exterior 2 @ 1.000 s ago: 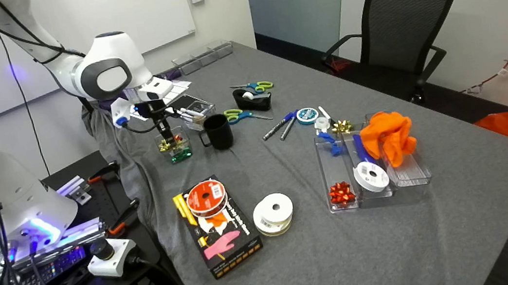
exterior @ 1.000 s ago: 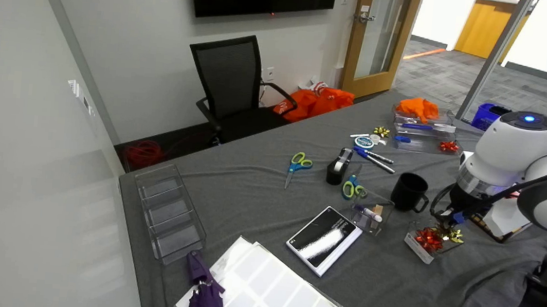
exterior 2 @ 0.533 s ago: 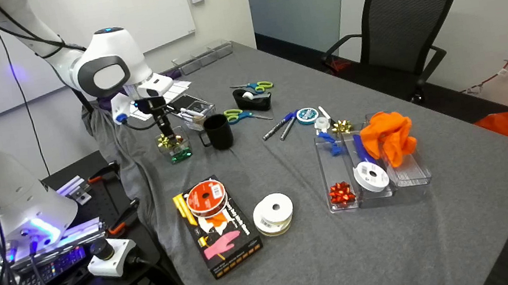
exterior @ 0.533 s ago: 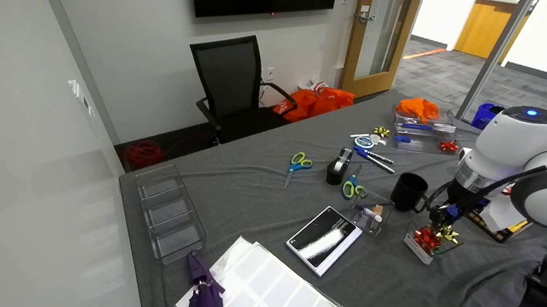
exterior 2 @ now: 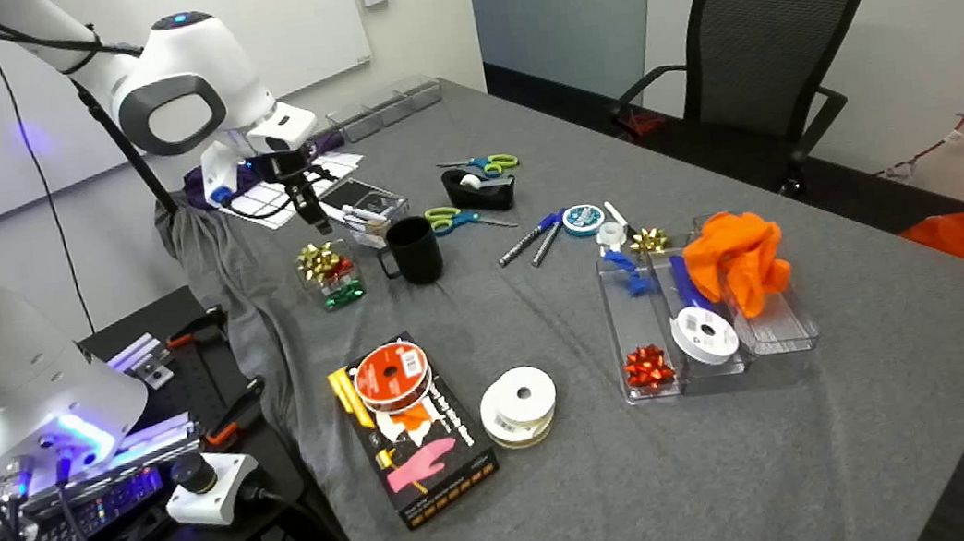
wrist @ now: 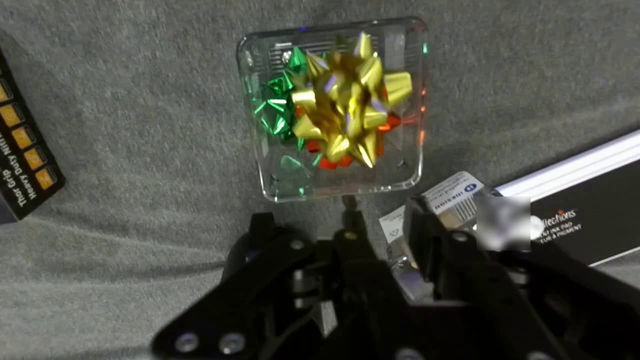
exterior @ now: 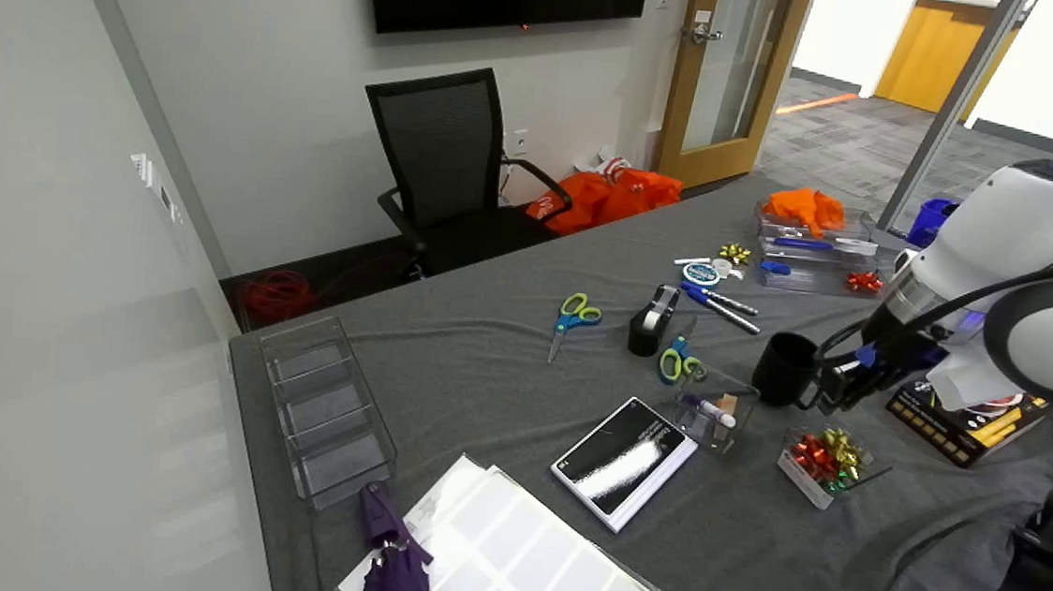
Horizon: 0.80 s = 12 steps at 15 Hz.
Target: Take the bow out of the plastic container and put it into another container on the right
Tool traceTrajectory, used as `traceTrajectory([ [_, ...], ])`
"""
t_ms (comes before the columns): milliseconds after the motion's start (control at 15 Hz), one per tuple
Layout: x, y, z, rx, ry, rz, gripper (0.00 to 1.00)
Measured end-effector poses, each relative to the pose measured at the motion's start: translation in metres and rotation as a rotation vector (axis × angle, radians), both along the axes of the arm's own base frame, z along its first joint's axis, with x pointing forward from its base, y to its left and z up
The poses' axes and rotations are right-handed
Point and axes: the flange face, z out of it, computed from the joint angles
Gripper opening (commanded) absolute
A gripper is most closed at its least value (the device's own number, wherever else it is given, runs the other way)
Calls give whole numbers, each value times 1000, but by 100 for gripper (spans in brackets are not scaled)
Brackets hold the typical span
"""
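Observation:
The shiny gold bow (wrist: 350, 100) lies in the small clear plastic container (wrist: 420, 145), on top of red and green bows. In both exterior views the bow (exterior: 841, 449) (exterior 2: 318, 262) sits inside this tub. My gripper (wrist: 384, 212) is open with nothing between its fingers. It hangs above the table; in an exterior view the gripper (exterior 2: 322, 224) is higher than the tub, near its rim on the side of the pens. The other container, a shallow rectangular see-through tray (exterior 2: 632, 316) that looks dark on the cloth, stands far off on the right and holds a red bow.
A black mug (exterior 2: 416, 251) stands beside the tub. A glove box (exterior 2: 417, 447) and white spools (exterior 2: 518, 405) lie between tub and trays. A second gold bow (exterior 2: 650, 241), markers (exterior 2: 534, 238), a tape dispenser (exterior 2: 481, 189) and scissors (exterior 2: 466, 219) lie farther back.
My gripper has risen out of the tub and away from the bows. The gold bow stays in the tub, slightly shifted and now fully uncovered.

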Motion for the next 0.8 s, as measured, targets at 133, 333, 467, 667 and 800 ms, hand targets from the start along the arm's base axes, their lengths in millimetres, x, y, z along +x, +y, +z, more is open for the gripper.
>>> traceTrajectory([
  [133, 2, -2, 15, 5, -27, -9, 21],
  [333, 4, -10, 34, 5, -65, -26, 50],
  [467, 4, -17, 39, -3, -73, -28, 63],
  [667, 0, -24, 33, -23, -27, -18, 84],
  [800, -5, -26, 25, -25, 28, -26, 97],
])
